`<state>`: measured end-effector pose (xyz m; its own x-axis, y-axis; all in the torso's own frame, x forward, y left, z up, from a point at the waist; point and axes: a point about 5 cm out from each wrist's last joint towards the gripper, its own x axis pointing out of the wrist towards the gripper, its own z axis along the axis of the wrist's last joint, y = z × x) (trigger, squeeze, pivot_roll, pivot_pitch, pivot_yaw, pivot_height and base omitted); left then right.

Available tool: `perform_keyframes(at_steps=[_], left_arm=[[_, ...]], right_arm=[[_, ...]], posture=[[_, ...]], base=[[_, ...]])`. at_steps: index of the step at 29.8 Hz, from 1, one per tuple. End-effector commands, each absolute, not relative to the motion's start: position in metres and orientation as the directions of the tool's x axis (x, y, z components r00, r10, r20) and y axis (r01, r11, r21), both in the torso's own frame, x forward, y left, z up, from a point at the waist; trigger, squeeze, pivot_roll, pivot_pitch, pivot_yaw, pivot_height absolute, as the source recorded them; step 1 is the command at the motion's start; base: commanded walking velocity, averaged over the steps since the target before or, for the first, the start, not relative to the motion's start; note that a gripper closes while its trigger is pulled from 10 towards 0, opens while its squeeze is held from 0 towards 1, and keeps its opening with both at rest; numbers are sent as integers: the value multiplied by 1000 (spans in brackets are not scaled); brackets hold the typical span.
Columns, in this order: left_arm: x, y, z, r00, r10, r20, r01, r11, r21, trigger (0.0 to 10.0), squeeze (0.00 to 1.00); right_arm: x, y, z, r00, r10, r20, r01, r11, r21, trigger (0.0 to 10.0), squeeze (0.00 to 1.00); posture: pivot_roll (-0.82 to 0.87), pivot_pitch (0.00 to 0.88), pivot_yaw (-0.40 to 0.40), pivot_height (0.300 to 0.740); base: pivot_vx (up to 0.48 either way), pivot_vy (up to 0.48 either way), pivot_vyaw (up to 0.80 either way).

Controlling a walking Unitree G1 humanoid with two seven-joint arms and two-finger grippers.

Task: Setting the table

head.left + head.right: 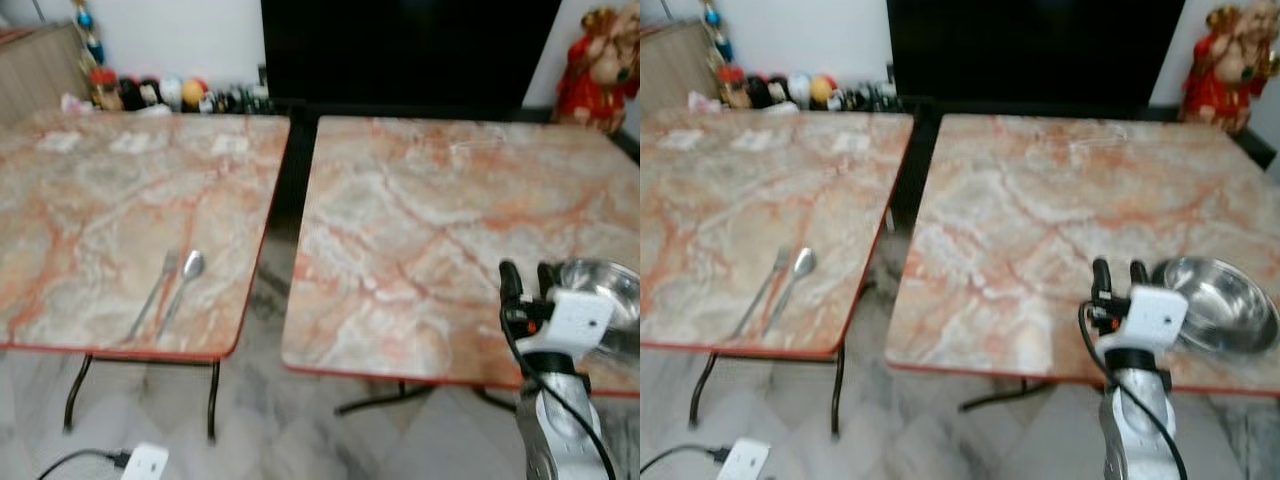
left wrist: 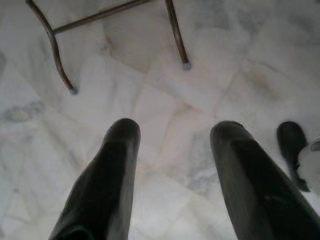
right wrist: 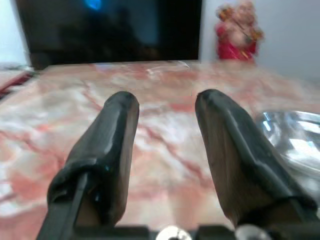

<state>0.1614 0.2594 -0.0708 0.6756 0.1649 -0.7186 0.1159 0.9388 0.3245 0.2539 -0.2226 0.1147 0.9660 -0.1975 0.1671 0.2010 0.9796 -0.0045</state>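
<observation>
On your left, the left table (image 1: 100, 230) carries a fork (image 1: 155, 293) and a spoon (image 1: 182, 283) lying side by side near its front edge, toward the front right corner, handles pointing at you. Both are thin, stiff and flat on the marble-patterned top, so I judge they will be slippery to pinch; the handles' middle looks the best place to take hold. Small pale items (image 1: 140, 142) sit along that table's far edge, too blurred to name.

Your left gripper (image 2: 172, 170) hangs low over the tiled floor (image 2: 225, 60), its fingers spread apart with nothing between them.

Across the gap, the right table (image 1: 1040, 230) is bare apart from a steel bowl (image 1: 1218, 303) at its front right corner. Expect it to be light, rigid and smooth-sided; the rim nearest you is the likely grip point, and it may skid if nudged.

Your right gripper (image 1: 1118, 275) is raised over the right table's front edge, just beside the bowl on its left, fingers parted and empty. A red figurine (image 1: 1225, 68) stands beyond the far right corner.
</observation>
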Motion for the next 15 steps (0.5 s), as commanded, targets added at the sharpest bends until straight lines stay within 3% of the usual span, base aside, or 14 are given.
perform_keyframes(at_steps=[1,15], left_arm=[[159,267,-69,670,184,-719,108,935,339,10000,0],[164,264,-69,676,191,-712,92,936,339,10000,0]], right_arm=[[257,-217,120,965,-182,191,185,983,2,10000,0],[266,-208,121,969,-151,197,150,989,18,10000,0]], posture=[[78,0,-2,740],[96,2,-12,740]], base=[[0,480,0],[0,480,0]])
